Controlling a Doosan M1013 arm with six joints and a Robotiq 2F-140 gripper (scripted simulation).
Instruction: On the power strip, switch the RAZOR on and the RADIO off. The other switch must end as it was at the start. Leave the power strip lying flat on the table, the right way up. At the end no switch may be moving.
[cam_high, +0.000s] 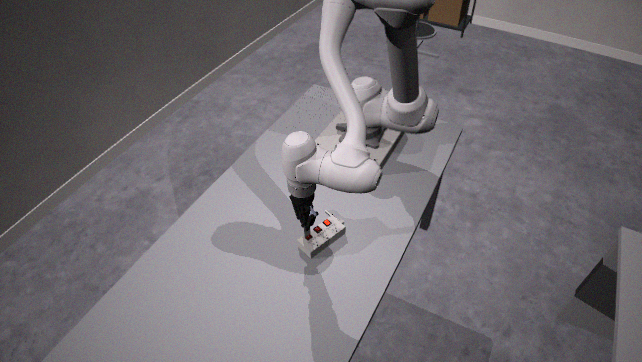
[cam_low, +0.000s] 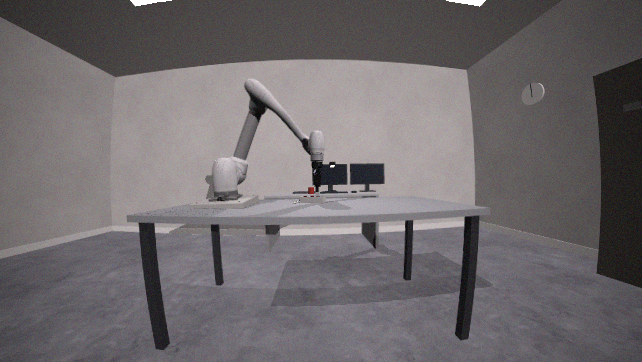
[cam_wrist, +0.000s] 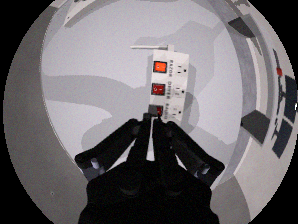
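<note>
A white power strip lies flat and right way up on the grey table, with three red rocker switches in a row. In the wrist view the far switch glows bright, the middle switch is darker red, and the near switch is partly hidden by my fingers. The labels are too small to read. My gripper is shut with nothing in it. It points straight down, its tips at the near end switch; I cannot tell whether they touch it.
The arm's base plate stands at the far end of the table. Two dark monitors and a small red object stand on a desk behind. The table's right edge is close to the strip.
</note>
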